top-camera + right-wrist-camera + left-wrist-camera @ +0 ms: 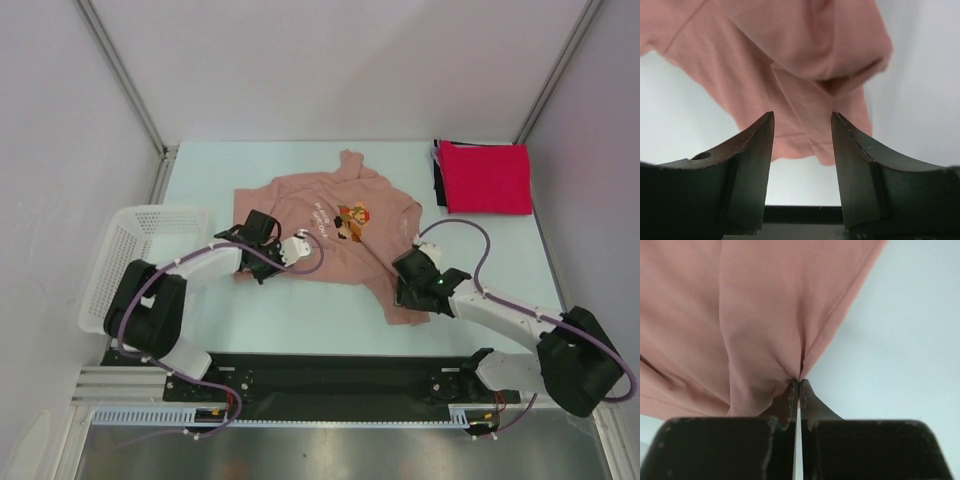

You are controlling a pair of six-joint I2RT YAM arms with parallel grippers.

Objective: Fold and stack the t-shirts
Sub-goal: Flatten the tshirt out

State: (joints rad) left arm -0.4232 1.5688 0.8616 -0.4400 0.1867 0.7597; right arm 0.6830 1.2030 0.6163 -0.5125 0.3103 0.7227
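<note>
Left pincer (798, 385) clamps pink t-shirt's (350, 262) left edge; right pincer (802, 116), jaws apart, hovers at its near-right corner.

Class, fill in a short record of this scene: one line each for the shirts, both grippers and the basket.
pink shirt: spread, rumpled, centre, print up
red shirt: folded, far right corner
black shirt: under the red one, edge showing
left gripper: shut on a fold of the pink shirt
right gripper: open, over the pink shirt's near right edge
basket: white, far left
</note>
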